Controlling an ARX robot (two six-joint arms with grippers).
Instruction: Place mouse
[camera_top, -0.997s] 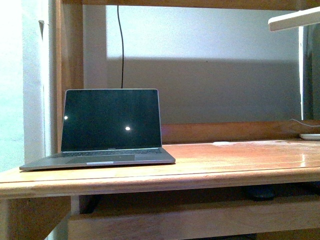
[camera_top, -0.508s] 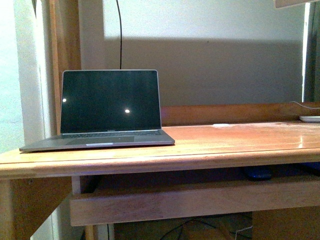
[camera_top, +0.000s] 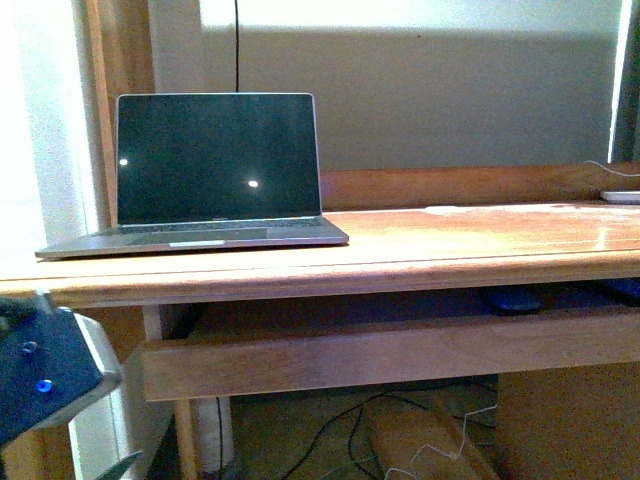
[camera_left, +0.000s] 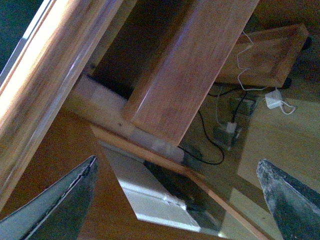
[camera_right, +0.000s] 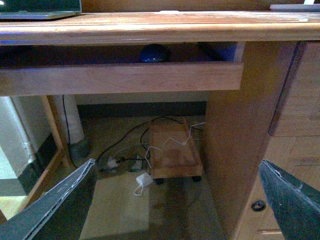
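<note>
The mouse (camera_top: 515, 300) is a small dark rounded shape lying on the pull-out shelf under the desktop, right of centre. It also shows in the right wrist view (camera_right: 154, 53), behind the shelf's wooden front rail (camera_right: 120, 77). My right gripper (camera_right: 176, 163) is open and empty, low in front of the desk and well short of the mouse. My left gripper (camera_left: 176, 165) is open and empty, below the desk's left end beside a desk leg. No mouse shows in its view.
An open laptop (camera_top: 215, 175) stands on the desktop (camera_top: 450, 240) at the left. Part of my left arm (camera_top: 45, 375) shows at the lower left. A small wheeled wooden stand (camera_right: 172, 152), cables and a white adapter (camera_right: 143, 181) lie on the floor. Drawers (camera_right: 295, 100) are at the right.
The front view has dropped, so the desk and laptop sit higher in the picture and the floor under the desk shows. Part of my left arm has come into view at the lower left.
</note>
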